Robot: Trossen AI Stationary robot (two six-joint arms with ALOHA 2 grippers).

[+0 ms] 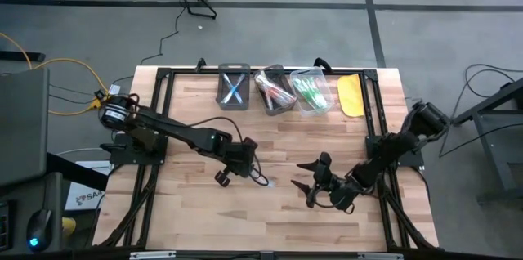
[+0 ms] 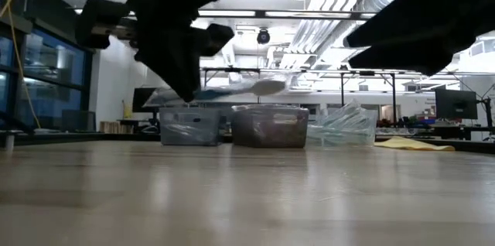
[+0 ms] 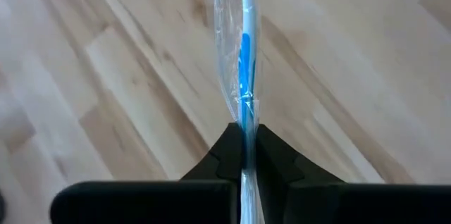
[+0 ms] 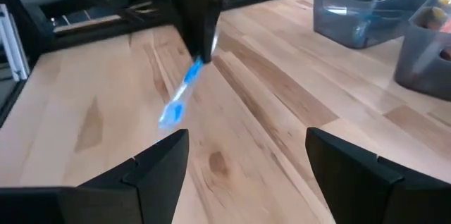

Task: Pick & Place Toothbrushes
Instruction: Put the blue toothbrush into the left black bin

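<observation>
3 clear bins (image 1: 233, 87) line the wooden table's (image 1: 270, 211) far edge beside a yellow flat object (image 1: 351, 95).

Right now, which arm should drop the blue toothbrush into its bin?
Left. The left gripper already pinches the blue toothbrush and holds it above the table. The bin with blue brushes stands on the left side. The right gripper is open, empty and farther away.

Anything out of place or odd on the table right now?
Nothing looks spilled or damaged. The left end effector holds a wrapped blue toothbrush above the table, which is expected. The three bins sit in a row at the far edge, and a yellow flat object lies beside them. The right end effector waits open.
</observation>
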